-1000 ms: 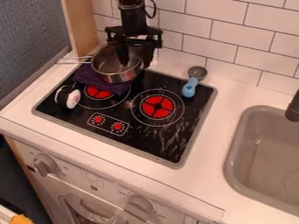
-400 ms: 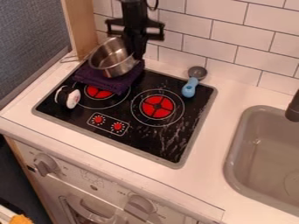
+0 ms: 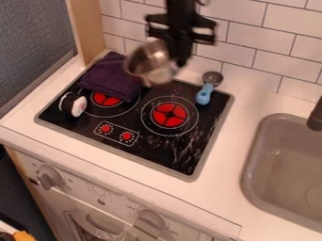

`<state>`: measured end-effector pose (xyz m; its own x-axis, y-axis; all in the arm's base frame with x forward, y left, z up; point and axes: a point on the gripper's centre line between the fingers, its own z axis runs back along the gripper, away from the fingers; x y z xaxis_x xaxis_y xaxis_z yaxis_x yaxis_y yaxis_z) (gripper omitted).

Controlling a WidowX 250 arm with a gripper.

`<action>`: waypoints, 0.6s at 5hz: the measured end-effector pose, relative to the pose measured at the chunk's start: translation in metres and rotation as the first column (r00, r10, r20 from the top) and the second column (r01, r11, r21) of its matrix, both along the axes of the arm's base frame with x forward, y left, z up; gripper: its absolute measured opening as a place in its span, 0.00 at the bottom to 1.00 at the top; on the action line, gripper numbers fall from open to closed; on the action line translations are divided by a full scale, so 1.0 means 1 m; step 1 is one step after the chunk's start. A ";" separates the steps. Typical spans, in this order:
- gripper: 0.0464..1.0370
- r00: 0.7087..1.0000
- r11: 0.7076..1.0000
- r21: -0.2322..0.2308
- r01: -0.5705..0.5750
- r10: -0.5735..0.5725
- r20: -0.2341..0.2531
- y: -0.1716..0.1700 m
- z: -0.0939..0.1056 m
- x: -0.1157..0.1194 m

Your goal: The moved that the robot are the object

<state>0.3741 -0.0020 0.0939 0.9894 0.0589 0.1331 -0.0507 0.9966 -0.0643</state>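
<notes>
At upper centre, a tilted metal pot [image 3: 142, 68] is held by the fingers of the gripper [image 3: 180, 60]. Left of it, the stovetop [image 3: 151, 153] is partly covered by a purple cloth [image 3: 110, 76]; at right, a blue-handled scoop [image 3: 204, 94] is seen. The white bench [image 3: 236, 155] is backed by tiles [image 3: 254, 52].

You could read no words, numbers or labels; the marks beside the knob [image 3: 48, 178] on the front panel [image 3: 75, 181] and round the red dials [image 3: 126, 136] on the stovetop [image 3: 154, 153] were too small.
</notes>
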 end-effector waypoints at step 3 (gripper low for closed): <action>0.03 0.983 0.983 0.058 0.176 -0.172 -0.068 -0.064 -0.026 -0.073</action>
